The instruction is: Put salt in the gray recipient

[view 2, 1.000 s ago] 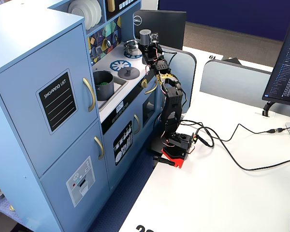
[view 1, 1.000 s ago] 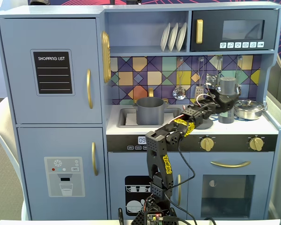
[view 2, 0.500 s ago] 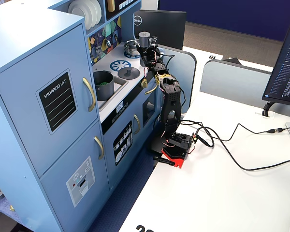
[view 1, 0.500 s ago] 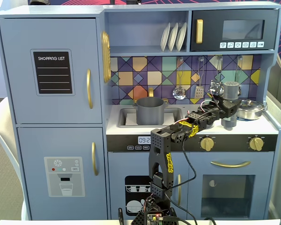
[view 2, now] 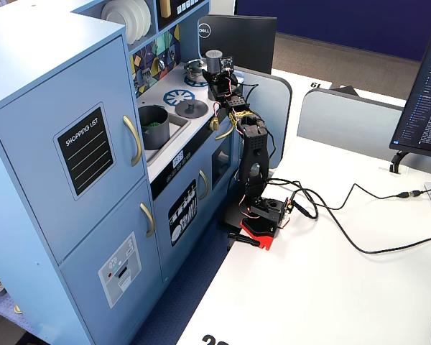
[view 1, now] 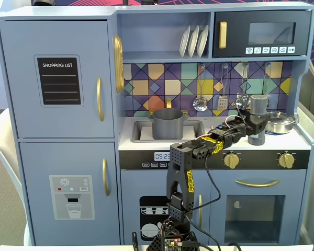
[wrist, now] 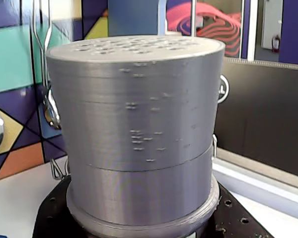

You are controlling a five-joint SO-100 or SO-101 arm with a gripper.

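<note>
The salt [view 1: 258, 109] is a slim gray shaker with a lighter cap, upright at the right end of the toy kitchen counter. My gripper [view 1: 256, 128] is shut on its middle. In the wrist view the salt [wrist: 139, 124] fills the frame, its cap holes on top, with black fingers [wrist: 49, 220] on both sides of its middle. I cannot tell whether its bottom touches the counter. The gray recipient [view 1: 168, 124] stands in the sink, far to the left of the gripper. From the side, the recipient [view 2: 153, 126] shows something green inside.
A shiny steel pan [view 1: 278, 122] sits just right of the salt. A flat gray lid with a knob [view 2: 192, 108] lies on the blue burner. A ladle [view 1: 200, 103] and other utensils hang on the backsplash. The shelf above holds white plates [view 1: 193, 41].
The gripper has carried the salt a little to the right and lower in the front fixed view. The arm's forearm has dropped closer to the counter edge.
</note>
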